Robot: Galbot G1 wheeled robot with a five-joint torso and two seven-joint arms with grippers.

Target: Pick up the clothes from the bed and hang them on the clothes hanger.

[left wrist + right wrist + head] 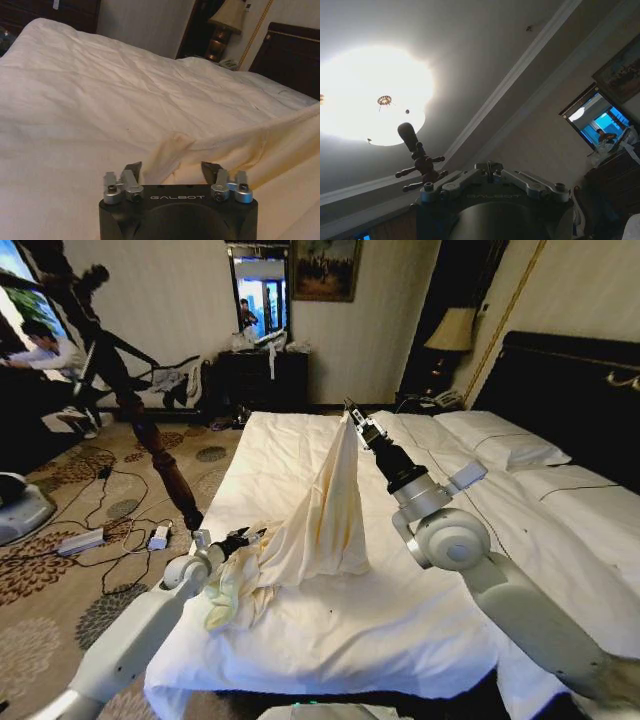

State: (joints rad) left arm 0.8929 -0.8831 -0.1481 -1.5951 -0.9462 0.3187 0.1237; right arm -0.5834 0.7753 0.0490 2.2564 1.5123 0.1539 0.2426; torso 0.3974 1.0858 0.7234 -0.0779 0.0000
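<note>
The clothes (325, 510), a pale cream-yellow garment, rise in a tent shape from the white bed (400, 625). My right gripper (352, 418) is shut on the garment's peak and holds it high over the middle of the bed; its fingers (490, 169) are pressed together. My left gripper (240, 538) is low at the garment's left hem near the bed's edge. It stands open (171, 171), with a raised fold of the clothes (170, 147) just ahead of and between its fingers. The clothes hanger is the dark wooden coat stand left of the bed.
The dark wooden coat stand (150, 435) leans over the carpet left of the bed; its knobbed top (417, 152) shows against the ceiling. Cables and power strips (85, 540) lie on the floor. Pillows (500, 440) and a black headboard (570, 380) are at right.
</note>
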